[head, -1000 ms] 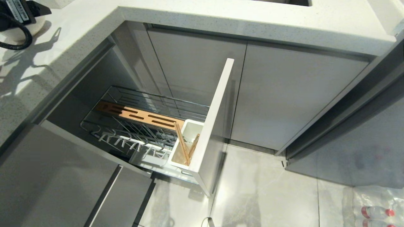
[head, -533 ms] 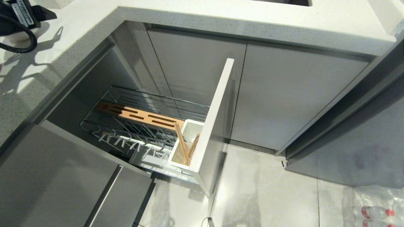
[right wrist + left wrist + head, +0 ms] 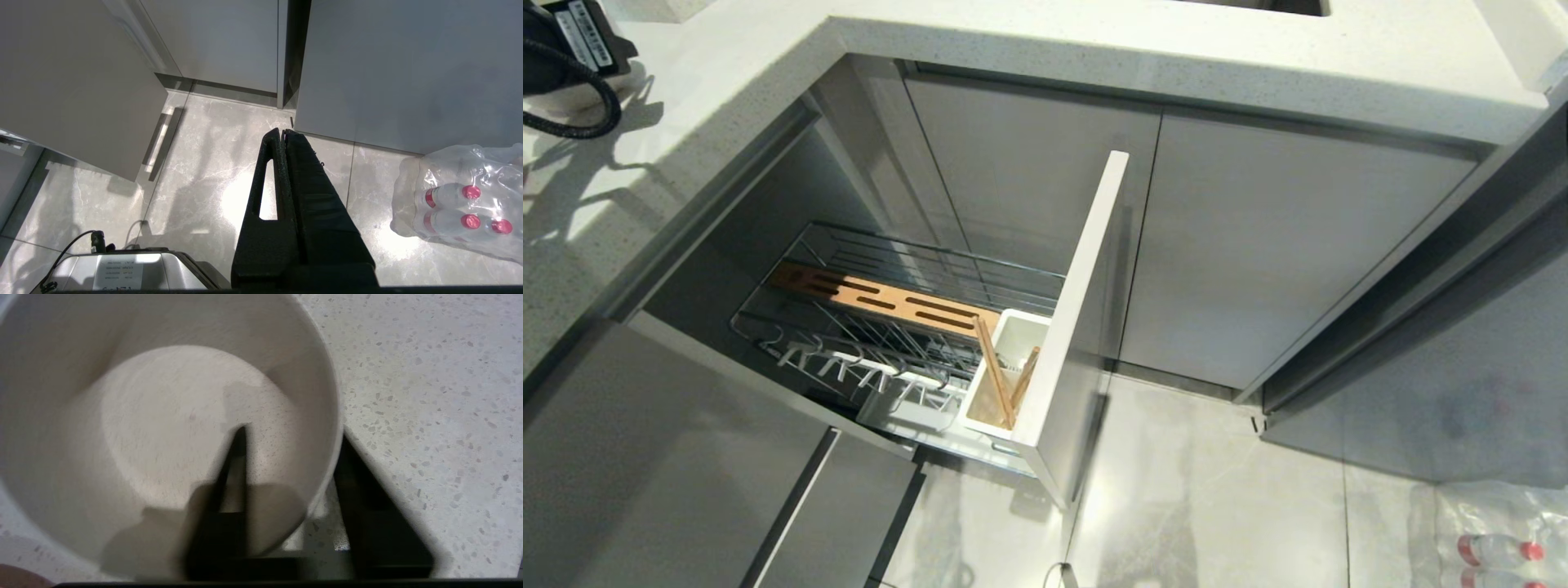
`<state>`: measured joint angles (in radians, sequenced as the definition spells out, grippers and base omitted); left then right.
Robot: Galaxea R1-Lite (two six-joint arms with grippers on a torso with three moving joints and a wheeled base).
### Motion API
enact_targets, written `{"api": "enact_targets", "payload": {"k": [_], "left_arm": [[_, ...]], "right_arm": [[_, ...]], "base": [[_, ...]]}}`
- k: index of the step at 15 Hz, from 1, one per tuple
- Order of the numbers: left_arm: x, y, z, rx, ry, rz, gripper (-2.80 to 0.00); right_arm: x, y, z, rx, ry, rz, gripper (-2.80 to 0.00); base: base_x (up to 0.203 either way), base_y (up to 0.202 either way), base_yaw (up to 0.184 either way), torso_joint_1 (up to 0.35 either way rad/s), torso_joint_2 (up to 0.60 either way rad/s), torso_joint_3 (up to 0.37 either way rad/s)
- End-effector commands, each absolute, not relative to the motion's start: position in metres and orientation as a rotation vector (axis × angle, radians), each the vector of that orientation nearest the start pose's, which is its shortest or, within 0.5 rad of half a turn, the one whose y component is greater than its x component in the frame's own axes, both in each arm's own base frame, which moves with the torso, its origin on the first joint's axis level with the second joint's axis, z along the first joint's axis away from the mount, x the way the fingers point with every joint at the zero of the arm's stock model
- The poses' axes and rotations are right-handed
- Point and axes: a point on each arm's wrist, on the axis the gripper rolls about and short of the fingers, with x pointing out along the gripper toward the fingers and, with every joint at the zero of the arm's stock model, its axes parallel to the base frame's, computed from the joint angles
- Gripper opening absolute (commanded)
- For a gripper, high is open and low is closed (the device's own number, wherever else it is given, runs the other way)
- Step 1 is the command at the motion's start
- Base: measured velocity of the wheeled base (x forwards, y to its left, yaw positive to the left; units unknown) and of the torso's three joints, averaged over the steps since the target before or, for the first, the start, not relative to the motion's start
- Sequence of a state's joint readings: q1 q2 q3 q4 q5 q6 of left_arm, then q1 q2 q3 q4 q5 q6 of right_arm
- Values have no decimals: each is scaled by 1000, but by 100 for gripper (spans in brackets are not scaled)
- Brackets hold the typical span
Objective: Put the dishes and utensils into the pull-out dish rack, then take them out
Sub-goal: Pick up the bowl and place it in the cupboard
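White bowl (image 3: 163, 416) rim now between left tool (image 3: 292, 445) fingers, previously spread

One pull-out dish rack (image 3: 907, 327) is in the head view, at about 8 o'clock from the middle. It carries one brown wooden strip (image 3: 882, 300) and one white utensil cup (image 3: 1005, 371). Two chopsticks (image 3: 995, 371) stand in this cup. One white bowl (image 3: 163, 424) sits on the speckled surface (image 3: 429, 396). Two grey cabinet doors (image 3: 1258, 245) are at 12 and 2 o'clock. One wrapped pack of bottles (image 3: 461, 204) lies on the floor; three red caps are visible.
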<state>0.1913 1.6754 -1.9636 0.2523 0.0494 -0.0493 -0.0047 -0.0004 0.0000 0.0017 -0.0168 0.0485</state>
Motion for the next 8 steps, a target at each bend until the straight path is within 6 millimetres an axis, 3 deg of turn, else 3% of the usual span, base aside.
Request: {"api": "enact_targets", "payload": {"k": [1, 4, 8], "left_arm": [[272, 54, 425, -46, -44, 240, -280], [269, 51, 427, -49, -47, 234, -280], [249, 37, 440, -48, -91, 193, -280]], "right_arm": [[-23, 0, 75, 49, 3, -22, -280], [-23, 0, 75, 49, 3, -22, -280], [-23, 0, 75, 49, 3, -22, -280]], "base": [[0, 0, 0, 0, 0, 0], [0, 0, 0, 0, 0, 0], [0, 0, 0, 0, 0, 0]]}}
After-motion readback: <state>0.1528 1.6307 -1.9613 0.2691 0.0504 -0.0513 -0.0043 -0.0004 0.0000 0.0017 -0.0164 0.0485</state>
